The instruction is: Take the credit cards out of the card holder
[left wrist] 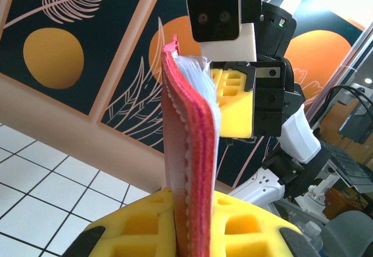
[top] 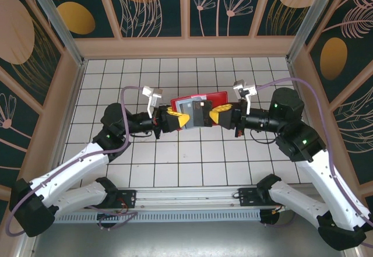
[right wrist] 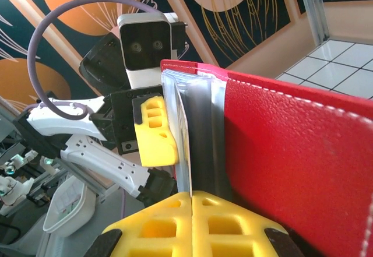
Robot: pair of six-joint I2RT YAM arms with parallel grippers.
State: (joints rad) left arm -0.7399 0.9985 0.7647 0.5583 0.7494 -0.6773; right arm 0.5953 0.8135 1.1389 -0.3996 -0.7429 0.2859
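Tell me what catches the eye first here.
A red wallet is spread open above the middle of the white tiled table, its grey pockets facing up. The left gripper and the right gripper pinch it from opposite sides, their yellow fingers shut on its edges.

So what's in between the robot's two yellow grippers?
The open red card holder, stretched between the left gripper and right gripper, seen in the top view.
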